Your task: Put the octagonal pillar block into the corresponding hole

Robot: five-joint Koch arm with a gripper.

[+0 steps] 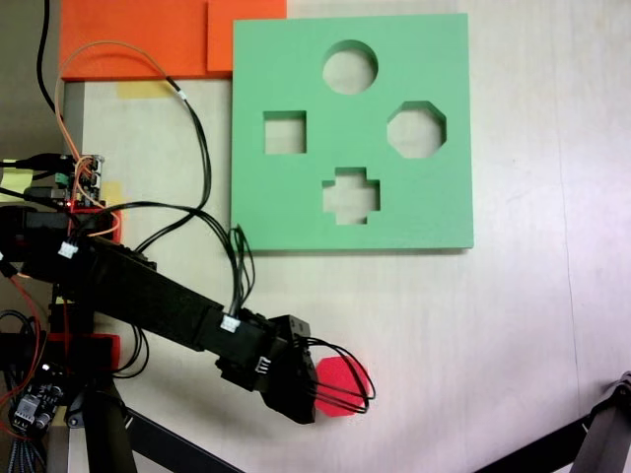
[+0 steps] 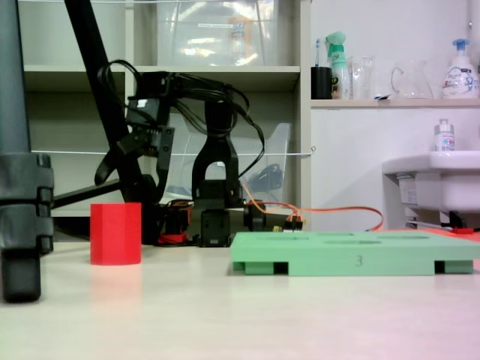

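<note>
The octagonal pillar block [image 1: 343,372] is bright red and stands upright on the pale table, low in a fixed view and left of the board in a fixed view [image 2: 115,233]. My gripper [image 2: 129,184] hangs just above it without touching, jaws spread apart with nothing between them. From above, the gripper [image 1: 308,396] and its wires cover the block's left part. The green foam board [image 1: 296,197] lies flat further off. Its eight-sided corresponding hole [image 1: 416,129] sits at the right and holds nothing. The board's edge [image 2: 352,259] is seen from the side.
The board also has round [image 1: 350,67], square [image 1: 284,133] and cross-shaped [image 1: 351,194] cutouts. Orange foam sheets [image 1: 138,39] lie at the top left. The arm's base and circuit boards [image 1: 69,187] sit at the left. Black stand legs [image 1: 601,434] [image 2: 19,187] rest on the table.
</note>
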